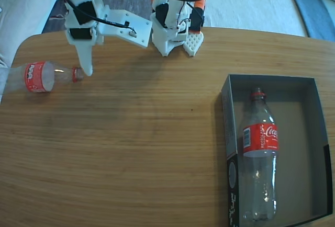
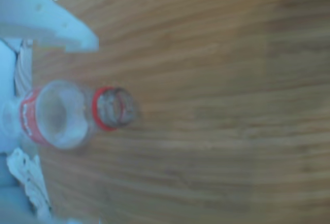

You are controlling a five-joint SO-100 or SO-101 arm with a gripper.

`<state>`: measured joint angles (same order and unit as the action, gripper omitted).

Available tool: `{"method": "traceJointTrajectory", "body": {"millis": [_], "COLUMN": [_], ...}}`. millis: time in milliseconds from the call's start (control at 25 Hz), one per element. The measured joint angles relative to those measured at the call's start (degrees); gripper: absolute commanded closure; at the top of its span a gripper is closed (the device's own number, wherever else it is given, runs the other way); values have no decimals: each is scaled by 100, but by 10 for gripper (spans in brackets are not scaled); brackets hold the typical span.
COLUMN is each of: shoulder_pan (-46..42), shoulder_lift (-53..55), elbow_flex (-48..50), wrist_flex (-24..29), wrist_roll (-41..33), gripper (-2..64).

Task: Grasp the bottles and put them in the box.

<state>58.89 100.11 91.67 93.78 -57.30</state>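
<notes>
- A wooden table [image 1: 131, 148] fills the fixed view, pale rug [image 1: 251, 4] beyond.
- One bottle [image 1: 259, 154] lies inside the box [image 1: 226, 106]; another [image 1: 39, 76] lies at the table's left edge.
- The gripper [image 1: 84, 71] hovers above its neck, spread wide.

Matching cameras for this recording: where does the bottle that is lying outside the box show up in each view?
Fixed view: the loose bottle lies at the far left edge of the table, neck pointing right, beside the gripper.
Wrist view: the same bottle sits at left centre, seen from above, neck pointing right.
Shared landmark: its red neck ring. The box appears only in the fixed view.
</notes>
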Motion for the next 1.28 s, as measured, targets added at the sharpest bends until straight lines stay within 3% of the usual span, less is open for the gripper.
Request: {"method": "traceJointTrajectory", "body": {"millis": [280,720,1280], "shoulder_pan": [378,984,1626], "shoulder_lift": [-536,-932,-2004], "elbow_flex": [0,0,-571], "wrist_flex": [-53,-668,-896], "wrist_roll": [-633,-1679,-1731], "gripper": [137,138,130]}}
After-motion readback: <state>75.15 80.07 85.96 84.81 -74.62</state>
